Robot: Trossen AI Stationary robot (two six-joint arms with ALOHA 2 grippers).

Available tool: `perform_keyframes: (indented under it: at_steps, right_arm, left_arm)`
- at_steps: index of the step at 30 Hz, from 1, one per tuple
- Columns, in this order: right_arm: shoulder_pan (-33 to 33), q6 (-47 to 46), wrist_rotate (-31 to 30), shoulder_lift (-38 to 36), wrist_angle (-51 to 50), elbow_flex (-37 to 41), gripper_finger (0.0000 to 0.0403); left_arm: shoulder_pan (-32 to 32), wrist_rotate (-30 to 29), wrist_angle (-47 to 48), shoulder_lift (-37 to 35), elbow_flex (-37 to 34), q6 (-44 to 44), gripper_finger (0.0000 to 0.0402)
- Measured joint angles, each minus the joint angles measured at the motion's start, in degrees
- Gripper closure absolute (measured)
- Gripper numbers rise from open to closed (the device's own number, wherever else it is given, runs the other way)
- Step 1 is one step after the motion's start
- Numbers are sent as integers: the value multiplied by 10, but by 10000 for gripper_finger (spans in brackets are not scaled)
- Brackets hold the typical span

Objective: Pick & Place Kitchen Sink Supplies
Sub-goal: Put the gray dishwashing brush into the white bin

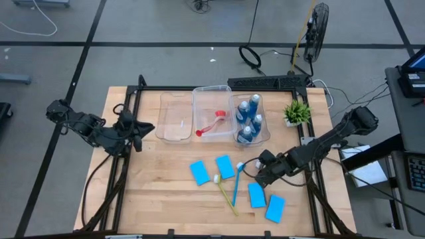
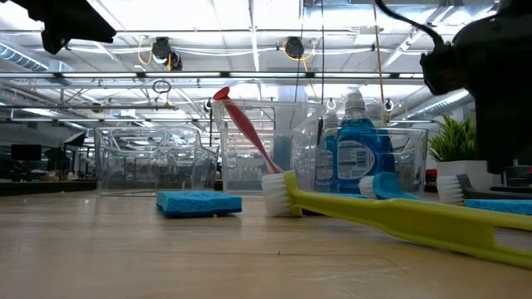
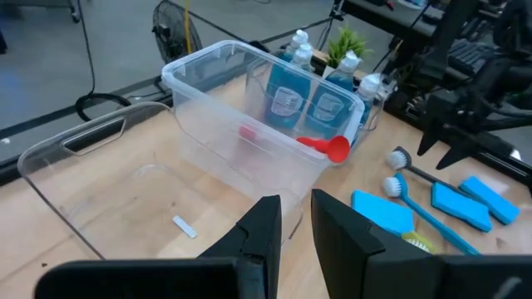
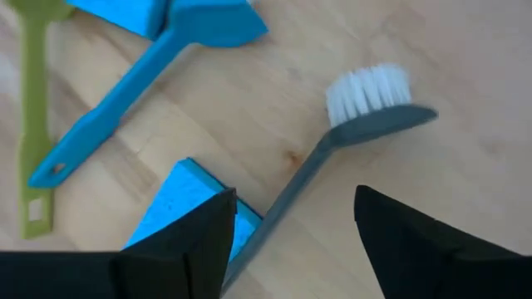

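My right gripper [image 1: 261, 174] [image 4: 291, 241] hangs open over the grey brush [image 4: 366, 104]. Its fingers stand on either side of the grey handle [image 4: 287, 203] without touching it. The brush lies flat on the table beside a blue brush [image 1: 238, 184], a yellow-green brush [image 1: 226, 194] and several light-blue sponges [image 1: 199, 172]. A red brush [image 1: 211, 124] leans in the middle clear bin [image 1: 199, 99]. Blue bottles [image 1: 250, 119] stand in the right bin. My left gripper [image 1: 141, 127] [image 3: 298, 220] is slightly open and bare beside the left bin [image 1: 174, 118].
A small potted plant [image 1: 297, 111] stands at the back right, near the bottle bin. Black frame rails [image 1: 133, 99] run along both table sides. Bare wood [image 1: 153, 192] lies in front of my left arm, toward the near edge.
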State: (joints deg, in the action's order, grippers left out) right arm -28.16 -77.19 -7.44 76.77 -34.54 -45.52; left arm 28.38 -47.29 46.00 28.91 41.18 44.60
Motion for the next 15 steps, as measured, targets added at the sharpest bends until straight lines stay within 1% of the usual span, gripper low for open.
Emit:
perform_keyframes:
  at_steps: [10, 15]
  right_arm:
    - [3, -69, 2, 41, 0, 0, 170]
    - [10, -88, 3, 62, 13, 0, 176]
  left_arm:
    - [0, 15, 1, -63, -20, -61, 330]
    - [0, 26, -11, -94, -50, -69, 330]
